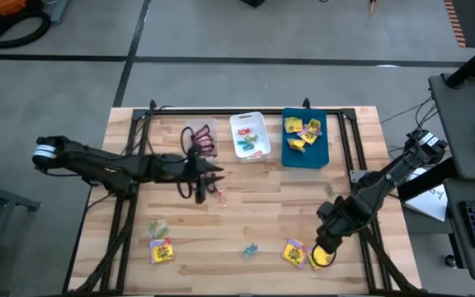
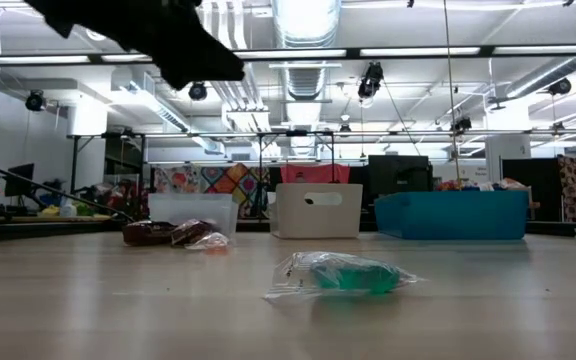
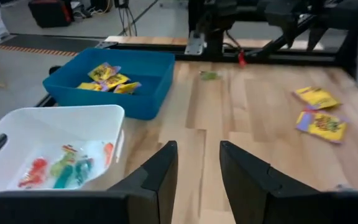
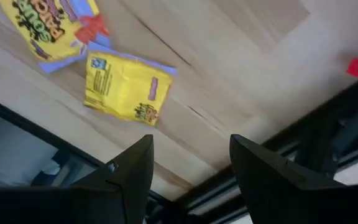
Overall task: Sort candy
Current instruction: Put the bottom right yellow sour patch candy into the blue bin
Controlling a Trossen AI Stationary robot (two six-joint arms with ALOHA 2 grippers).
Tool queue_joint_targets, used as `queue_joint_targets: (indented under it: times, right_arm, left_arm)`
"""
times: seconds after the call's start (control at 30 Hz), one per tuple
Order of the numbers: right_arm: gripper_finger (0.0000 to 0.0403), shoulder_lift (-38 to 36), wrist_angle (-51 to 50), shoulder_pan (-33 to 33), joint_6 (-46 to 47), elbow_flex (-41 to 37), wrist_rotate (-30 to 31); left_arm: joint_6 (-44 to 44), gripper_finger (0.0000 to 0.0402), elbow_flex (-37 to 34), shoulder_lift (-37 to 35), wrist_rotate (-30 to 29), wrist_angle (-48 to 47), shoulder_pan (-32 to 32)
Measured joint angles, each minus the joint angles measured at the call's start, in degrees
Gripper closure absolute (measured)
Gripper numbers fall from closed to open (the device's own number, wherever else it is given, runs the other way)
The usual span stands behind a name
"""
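Right wrist view, open right gripper [image 4: 188, 168] above yellow packet [image 4: 126, 87]

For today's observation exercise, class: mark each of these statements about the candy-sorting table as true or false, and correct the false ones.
1. The blue tray holds yellow packets. True.
2. The white tray is empty. False: it holds small red and green pieces.
3. The right gripper is shut on a yellow packet. False: it is open, above a packet lying on the table.
4. The left gripper is open and holds nothing. True.
5. A yellow packet lies on the table near the front left corner. True.
6. Every candy is already in a tray. False: several lie loose on the table, such as a teal piece.
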Motion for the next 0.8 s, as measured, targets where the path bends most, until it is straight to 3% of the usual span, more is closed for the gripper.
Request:
queue_joint_targets:
  times: [0.33, 0.57, 0.8]
  right_arm:
    - [0.0202, 2.7, 8.68, 3.35, -9.9, 0.0, 5.91]
    - [0.0202, 11.76, 19.05, 6.01, -25.81, 1.02, 9.05]
    - [0.0202, 20.95, 18.88, 5.95, -36.07, 7.14, 14.7]
  left_arm:
    - [-3.82, 0.0298, -7.2, -4.72, 0.09, 7.19, -3.82]
    - [-3.94, 0.0298, -6.69, -3.84, 0.15, 8.26, -6.22]
    - [-4.21, 0.0298, -6.51, -3.97, 0.15, 8.59, -6.58]
